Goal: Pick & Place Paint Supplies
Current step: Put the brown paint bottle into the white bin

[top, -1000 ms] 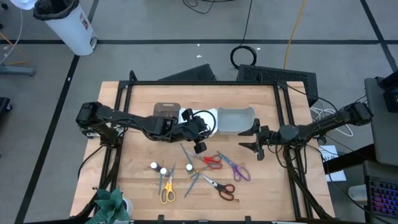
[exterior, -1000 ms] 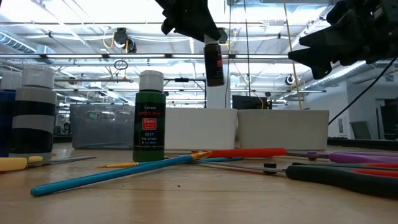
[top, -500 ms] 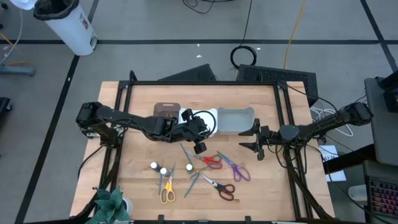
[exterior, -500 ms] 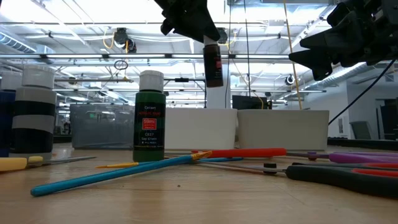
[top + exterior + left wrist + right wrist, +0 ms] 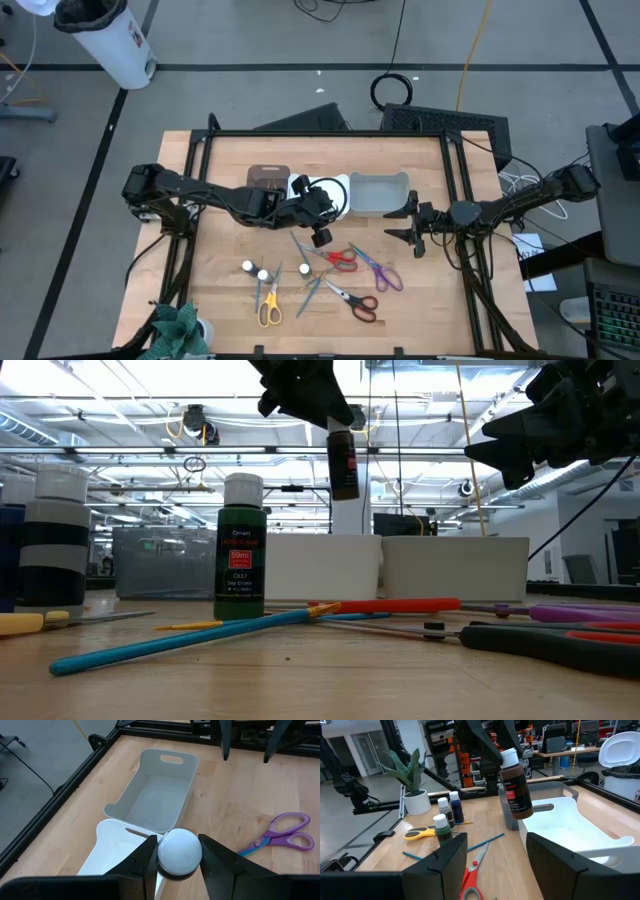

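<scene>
My left gripper (image 5: 318, 228) is shut on a dark brown bottle (image 5: 344, 462) with a white cap, held high above the table by the white bin's (image 5: 328, 196) near edge. Three white-capped bottles (image 5: 262, 271) stand on the table's near part. One of them is green (image 5: 241, 550). Around them lie yellow scissors (image 5: 268, 306), red scissors (image 5: 340, 259), purple scissors (image 5: 386, 273), black-handled scissors (image 5: 357, 302) and thin teal brushes (image 5: 300, 250). My right gripper (image 5: 398, 226) waits open to the right of the grey bin (image 5: 380, 193). My left gripper pinches the bottle's white cap (image 5: 180, 851) between its two fingers (image 5: 148, 857), one on either side. The fingers slant down from the table's left. The bottle's body (image 5: 516, 790) hangs below the fingers, nearly upright and clear of the table.
A brown bin (image 5: 267, 178), the white bin and the grey bin stand in a row at the table's far middle. A potted plant (image 5: 180, 328) sits at the near left corner. Black frame rails (image 5: 320, 133) run along the table's edges.
</scene>
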Robot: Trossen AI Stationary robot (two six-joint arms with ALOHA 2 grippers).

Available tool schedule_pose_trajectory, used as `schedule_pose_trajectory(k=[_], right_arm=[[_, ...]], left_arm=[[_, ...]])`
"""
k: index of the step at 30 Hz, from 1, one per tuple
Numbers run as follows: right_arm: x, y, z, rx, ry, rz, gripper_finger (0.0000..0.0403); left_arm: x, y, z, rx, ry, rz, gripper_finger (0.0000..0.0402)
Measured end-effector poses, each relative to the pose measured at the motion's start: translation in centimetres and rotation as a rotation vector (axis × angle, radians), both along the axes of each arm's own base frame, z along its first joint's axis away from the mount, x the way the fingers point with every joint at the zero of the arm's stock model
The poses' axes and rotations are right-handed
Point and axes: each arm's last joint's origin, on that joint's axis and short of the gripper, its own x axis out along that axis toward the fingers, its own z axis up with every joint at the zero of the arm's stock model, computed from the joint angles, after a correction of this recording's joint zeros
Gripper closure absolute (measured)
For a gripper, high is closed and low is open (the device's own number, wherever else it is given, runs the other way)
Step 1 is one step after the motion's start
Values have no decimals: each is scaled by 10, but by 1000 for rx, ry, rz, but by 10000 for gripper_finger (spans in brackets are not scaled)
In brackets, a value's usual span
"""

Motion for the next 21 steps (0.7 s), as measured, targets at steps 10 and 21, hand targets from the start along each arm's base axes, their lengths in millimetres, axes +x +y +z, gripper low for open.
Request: schedule_pose_trajectory(k=[10, 21], right_arm=[[0, 0, 0, 0, 0, 0, 213], [0, 0, 0, 0, 0, 0, 216]], left_arm=[[0, 0, 0, -3, -1, 2, 280], [0, 0, 0, -6, -2, 4, 280]])
